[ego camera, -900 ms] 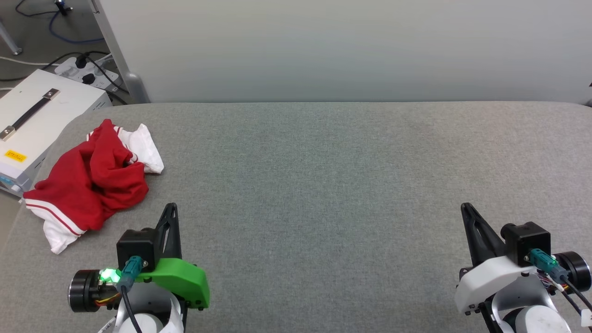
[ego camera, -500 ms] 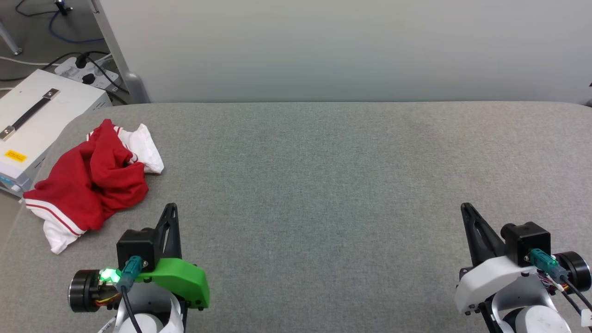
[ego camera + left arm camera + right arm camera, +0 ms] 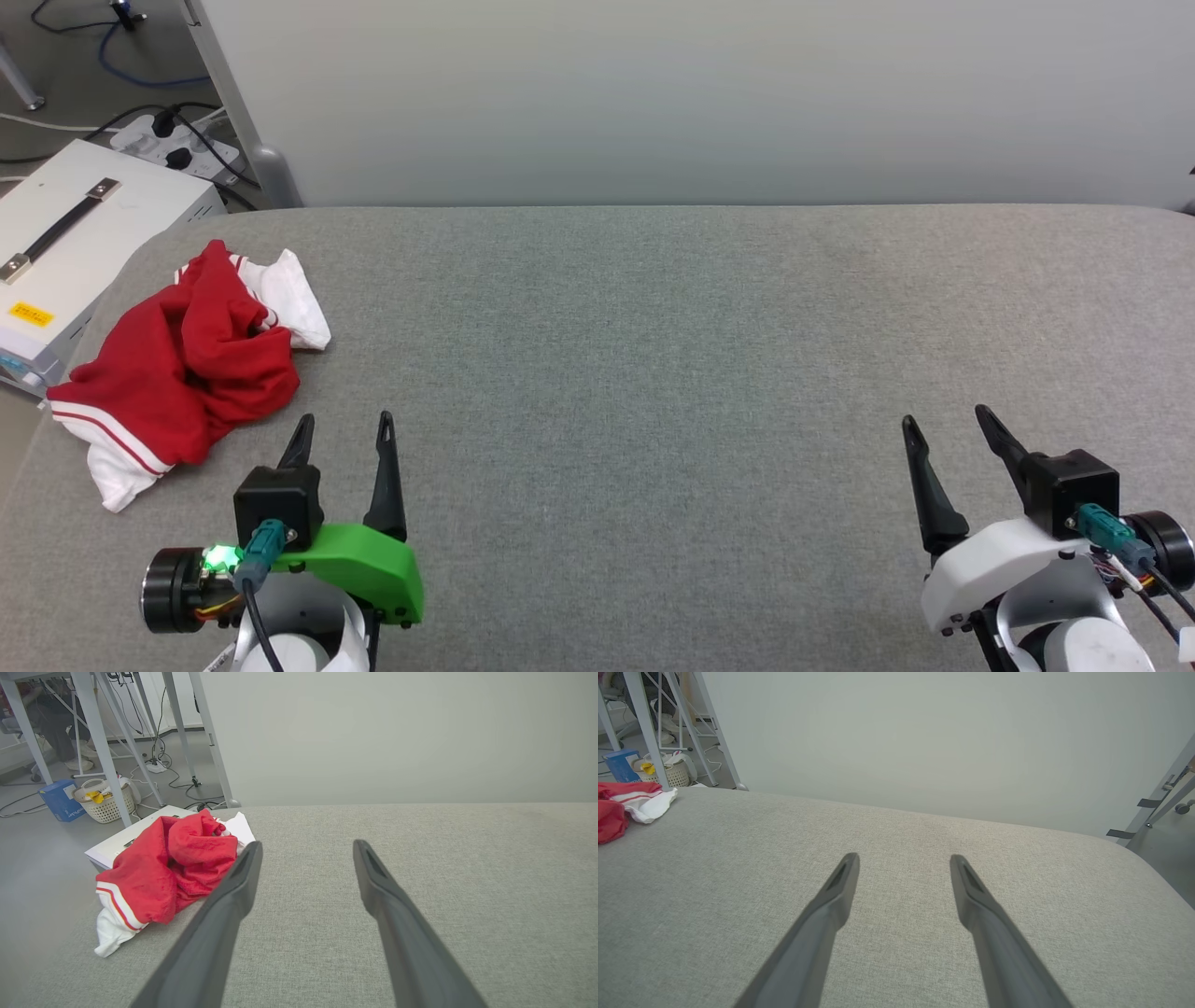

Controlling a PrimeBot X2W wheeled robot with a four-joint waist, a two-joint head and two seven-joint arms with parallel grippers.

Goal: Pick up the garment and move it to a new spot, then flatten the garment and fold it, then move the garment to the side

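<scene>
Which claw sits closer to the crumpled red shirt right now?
The left claw, the one with the green housing: the garment lies just ahead to its left. The right claw, white-housed, sits far off on the opposite side.

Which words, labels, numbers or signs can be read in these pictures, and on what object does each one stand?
No text here can be read for certain.
yellow label on the white case: its print is too small to read.
blue box on the floor: white print on its side, too blurred to read.
red T-shirt: no lettering shows on it.
</scene>
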